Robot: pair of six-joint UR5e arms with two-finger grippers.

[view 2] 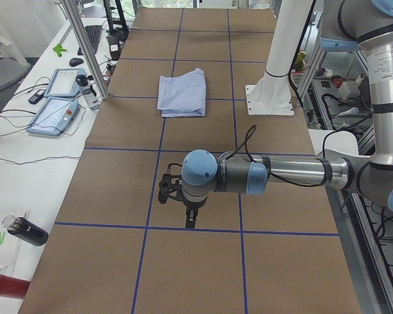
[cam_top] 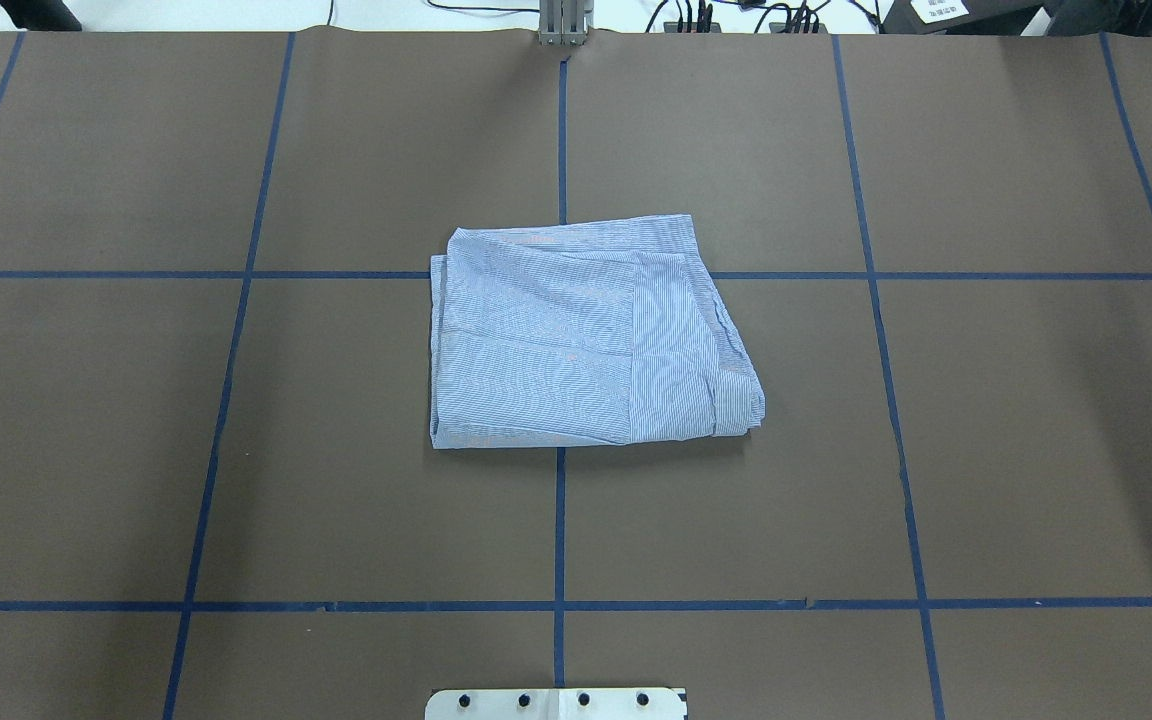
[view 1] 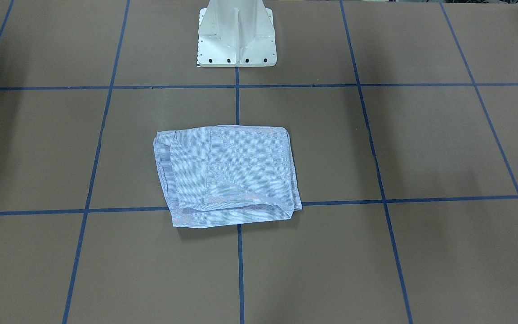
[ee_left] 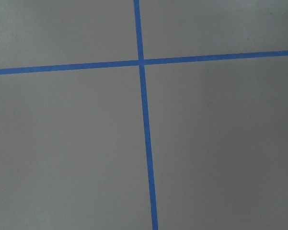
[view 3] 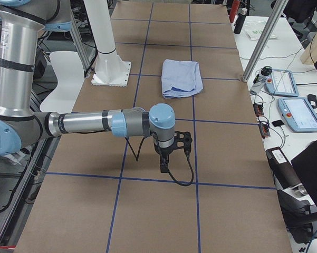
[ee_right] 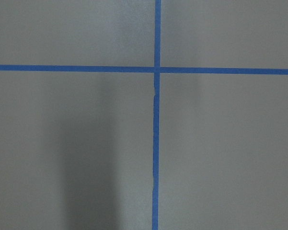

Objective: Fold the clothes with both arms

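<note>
A light blue-and-white striped shirt (cam_top: 576, 340) lies folded into a rough rectangle at the middle of the tabletop (cam_top: 136, 450), well apart from every edge; the bundle sits across the centre line of the blue tape lines (cam_top: 559, 520) that grid the brown surface, and its far edge covers one of their crossings; layered flaps show on top, and one side of the stack is bunched and less even than the others; the white pedestal base (view 1: 236, 36) stands at the robot's edge of the tabletop, in line with the shirt and clear of it

The left arm (view 2: 274, 175) reaches out level over the tabletop's left end, its left gripper (view 2: 189, 221) pointing straight down above the paper near a tape crossing; the right arm (view 3: 89, 122) does the same over the right end, with the right gripper (view 3: 163, 167) hanging downward close to a cross line; both are well apart from the shirt, and neither is seen from anywhere but the side cameras, so whether the jaws stand wide or narrow cannot be told; each wrist camera shows only bare brown paper and one tape crossing; teach pendants (view 2: 52, 111) rest on the white bench along the operators' edge
</note>
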